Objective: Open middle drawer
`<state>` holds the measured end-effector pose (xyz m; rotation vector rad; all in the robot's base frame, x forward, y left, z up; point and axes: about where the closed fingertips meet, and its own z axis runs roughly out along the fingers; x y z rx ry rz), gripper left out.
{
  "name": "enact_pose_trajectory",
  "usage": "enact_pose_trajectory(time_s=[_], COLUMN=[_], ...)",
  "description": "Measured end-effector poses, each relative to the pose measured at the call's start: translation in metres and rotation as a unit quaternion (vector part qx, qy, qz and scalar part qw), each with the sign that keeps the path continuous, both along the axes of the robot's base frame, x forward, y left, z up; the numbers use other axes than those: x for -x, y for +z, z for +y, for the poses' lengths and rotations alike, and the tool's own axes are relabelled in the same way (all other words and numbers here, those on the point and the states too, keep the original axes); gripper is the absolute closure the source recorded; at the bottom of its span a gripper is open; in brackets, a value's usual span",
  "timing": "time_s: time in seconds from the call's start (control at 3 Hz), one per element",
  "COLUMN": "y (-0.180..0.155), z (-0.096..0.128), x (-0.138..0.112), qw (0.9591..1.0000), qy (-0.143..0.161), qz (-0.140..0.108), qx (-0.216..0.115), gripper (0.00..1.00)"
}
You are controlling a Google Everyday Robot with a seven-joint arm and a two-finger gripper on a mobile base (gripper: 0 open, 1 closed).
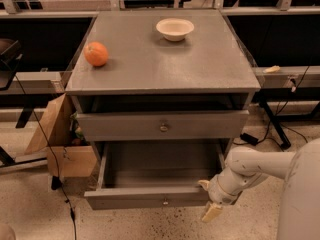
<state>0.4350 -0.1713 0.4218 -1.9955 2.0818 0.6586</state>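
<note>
The middle drawer (145, 198) is pulled well out of the grey cabinet (200, 69), and its inside looks bare. Its small round knob (165, 202) sits mid-front. My gripper (209, 199) is at the right end of this drawer's front, low near the floor. Its cream fingers (212, 213) are spread apart, one above the front's top edge and one below it, holding nothing. Above, a drawer with a knob (163, 127) is nearly shut, with a dark gap over it. Any lower drawer is hidden under the open one.
An orange (96, 53) and a white bowl (175, 28) rest on the cabinet top. A cardboard box (60, 144) stands at the cabinet's left. Cables (280, 129) and table legs lie at the right. My white arm (280, 169) fills the lower right.
</note>
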Motion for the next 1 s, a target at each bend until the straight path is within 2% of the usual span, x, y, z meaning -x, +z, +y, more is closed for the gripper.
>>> enact_pose_trajectory(time_s=[0.67, 1.0], y=[0.0080, 0.0088], z=[0.0004, 0.0006], x=[-0.0055, -0.0091], qw=[1.0000, 1.0000], qy=[0.000, 0.000], qz=[0.000, 0.000], qx=[0.000, 0.000], gripper=[0.89, 1.00])
